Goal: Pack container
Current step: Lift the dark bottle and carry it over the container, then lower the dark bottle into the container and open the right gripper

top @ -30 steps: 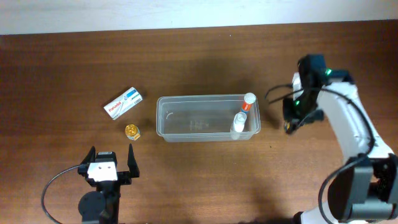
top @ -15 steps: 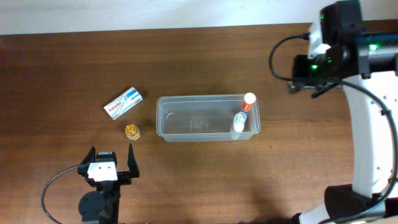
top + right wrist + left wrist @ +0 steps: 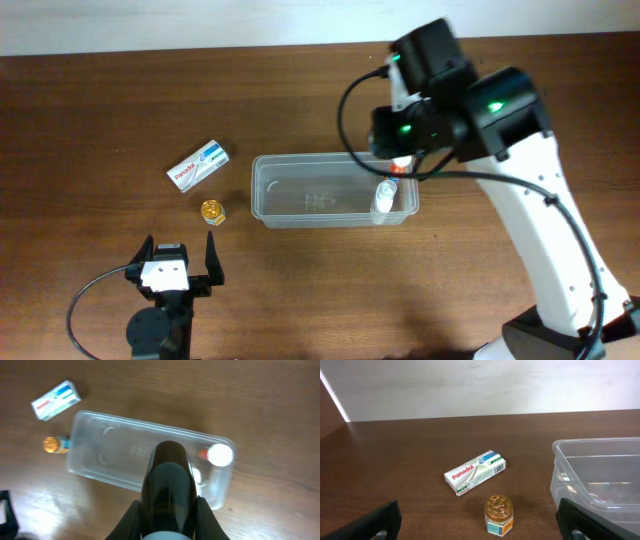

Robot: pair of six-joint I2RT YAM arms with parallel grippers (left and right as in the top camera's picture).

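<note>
The container is a clear shallow tub in the middle of the table, also seen in the left wrist view and from above in the right wrist view. At its right end stand a white-capped bottle and a small clear bottle. My right gripper is shut on a glossy dark bottle and hangs over the container's right half. My left gripper stands open near the front edge, nothing between its fingers.
A white Panadol box lies left of the container, and a small gold-lidded jar stands just in front of it, between the box and my left gripper. My right arm covers the container's far right corner.
My right arm has swung from the table's right side leftward to above the container's right end, the dark bottle in its grip. The left arm has not moved.
</note>
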